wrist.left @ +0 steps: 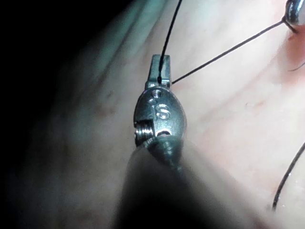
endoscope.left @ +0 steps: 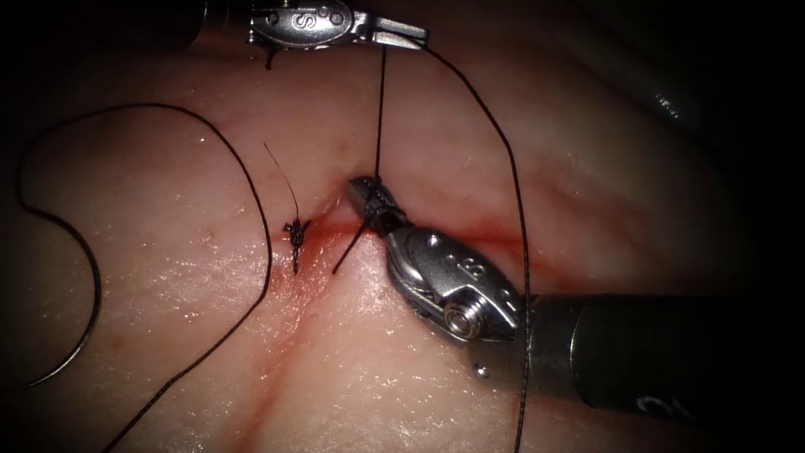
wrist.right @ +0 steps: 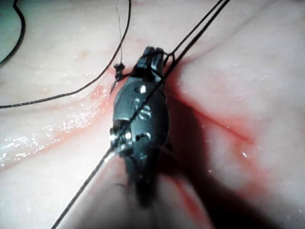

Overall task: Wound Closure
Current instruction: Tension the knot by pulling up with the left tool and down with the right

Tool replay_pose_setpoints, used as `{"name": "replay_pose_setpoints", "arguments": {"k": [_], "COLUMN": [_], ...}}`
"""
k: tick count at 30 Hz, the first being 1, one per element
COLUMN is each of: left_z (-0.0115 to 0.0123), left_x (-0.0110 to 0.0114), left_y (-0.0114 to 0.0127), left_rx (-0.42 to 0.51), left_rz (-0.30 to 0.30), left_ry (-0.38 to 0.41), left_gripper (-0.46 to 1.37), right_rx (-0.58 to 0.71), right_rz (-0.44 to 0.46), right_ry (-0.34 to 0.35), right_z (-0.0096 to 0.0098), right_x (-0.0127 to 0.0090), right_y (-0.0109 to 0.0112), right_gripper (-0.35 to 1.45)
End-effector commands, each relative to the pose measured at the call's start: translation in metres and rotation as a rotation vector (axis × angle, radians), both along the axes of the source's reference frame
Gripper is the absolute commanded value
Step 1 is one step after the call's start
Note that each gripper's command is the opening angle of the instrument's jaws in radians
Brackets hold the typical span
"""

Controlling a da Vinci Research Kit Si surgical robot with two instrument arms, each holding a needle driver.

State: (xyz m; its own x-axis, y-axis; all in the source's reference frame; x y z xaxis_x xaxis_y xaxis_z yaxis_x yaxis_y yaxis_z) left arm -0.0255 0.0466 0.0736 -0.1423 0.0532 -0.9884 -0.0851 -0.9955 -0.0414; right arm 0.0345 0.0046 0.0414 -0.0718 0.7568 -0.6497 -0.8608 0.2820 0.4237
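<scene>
At the tissue's [endoscope.left: 470, 101] far edge your left tool [endoscope.left: 401, 35] has its jaws clamped on the thread [endoscope.left: 380, 109]; at the cut [endoscope.left: 503, 239] your right tool [endoscope.left: 369, 195] is clenched on that same strand. Your needle [endoscope.left: 75, 335] lies free near the tissue's left edge, not in it. Thread is light, limp and slippery; the needle is stiff, best taken mid-curve. A knot [endoscope.left: 295, 228] sits left.

we read a stamped "s" on the metal wrist housing of the left hand [endoscope.left: 401, 35] in the endoscope view, and the same mark on it in the left wrist view. the right hand [endoscope.left: 369, 195] carries a similar stamped character on its housing, which we cannot read for sure.
</scene>
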Motion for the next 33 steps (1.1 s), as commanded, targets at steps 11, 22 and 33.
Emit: {"name": "replay_pose_setpoints", "arguments": {"k": [11,22,33], "left_z": [0.0017,0.0055,0.0062], "left_x": [0.0008,0.0024,0.002], "left_y": [0.0035,0.0054,0.0052], "left_rx": [0.002,0.0,-0.007], "left_rz": [-0.028,-0.057,-0.063], "left_ry": [0.02,0.059,0.064], "left_gripper": [-0.35,-0.35,-0.35], "right_rx": [0.003,0.0,0.014], "right_rz": [-0.01,-0.016,-0.051], "right_ry": [-0.008,-0.003,0.017], "right_z": [-0.0006,-0.0018,-0.0033], "right_x": [0.0005,0.0007,0.0012], "right_y": [-0.002,-0.003,-0.0055], "right_gripper": [-0.35,-0.35,-0.35]}}
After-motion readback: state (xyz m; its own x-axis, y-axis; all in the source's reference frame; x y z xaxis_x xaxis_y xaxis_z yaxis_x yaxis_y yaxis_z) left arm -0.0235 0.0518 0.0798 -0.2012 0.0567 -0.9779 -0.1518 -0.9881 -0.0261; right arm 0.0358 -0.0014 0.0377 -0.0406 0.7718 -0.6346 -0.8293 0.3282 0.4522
